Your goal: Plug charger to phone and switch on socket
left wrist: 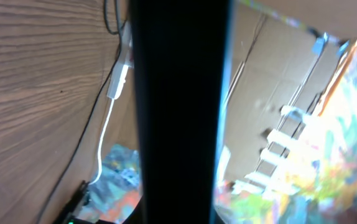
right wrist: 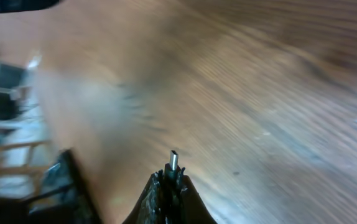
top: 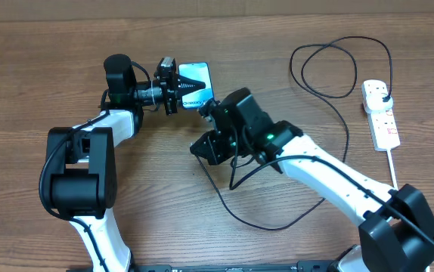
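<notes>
1. The left gripper (top: 185,81) has its fingers closed on the phone (top: 200,94), which it holds over the worktop (top: 43,53) near the middle of the overhead view. The lit screen faces up, and the fingers cover a part of it.
2. In the left wrist view a wide dark band fills the centre and hides the fingers. The right side of this view is blurred and coloured, and it is hard to read.
3. The right gripper (right wrist: 171,179) has its fingers pressed together on the connector tip (right wrist: 173,160) of the charger (top: 348,128). Only the small metal end stands out above them.
4. The right wrist view is blurred, so the distance from the tip to the phone cannot be told from it. From above, the gap between them is in view.
5. The cable lies in loops on the worktop and its white plug (top: 381,92) sits in the socket (top: 385,125) at the right edge.
6. The switches of the socket are too small to read.
</notes>
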Tool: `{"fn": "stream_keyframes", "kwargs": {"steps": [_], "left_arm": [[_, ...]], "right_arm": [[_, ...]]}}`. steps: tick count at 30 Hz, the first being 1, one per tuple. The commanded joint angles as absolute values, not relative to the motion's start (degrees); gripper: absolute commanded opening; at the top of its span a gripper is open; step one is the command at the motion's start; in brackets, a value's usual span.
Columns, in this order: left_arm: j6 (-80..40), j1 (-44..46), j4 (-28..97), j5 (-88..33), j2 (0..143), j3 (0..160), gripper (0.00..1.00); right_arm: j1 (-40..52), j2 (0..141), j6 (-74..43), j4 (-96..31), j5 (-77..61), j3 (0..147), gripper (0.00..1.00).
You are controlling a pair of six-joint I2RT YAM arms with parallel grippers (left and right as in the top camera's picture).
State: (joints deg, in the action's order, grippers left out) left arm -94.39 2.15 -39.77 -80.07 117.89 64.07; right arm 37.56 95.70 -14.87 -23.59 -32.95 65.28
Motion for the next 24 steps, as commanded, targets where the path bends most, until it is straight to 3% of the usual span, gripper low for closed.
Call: {"fn": "stream_keyframes", "kwargs": {"steps": [1,24], "left_arm": [[-91.7,2.3,-42.0,-83.5,117.6,65.5,0.04],[-89.5,4.2,-47.0,-85.5,117.6,65.5,0.05]], "right_arm": [[35.5,95.3,-11.7,-23.2,-44.5,64.1,0.04],[23.9,95.3,-14.6,-21.4,-54.3,64.1,0.04]]}}
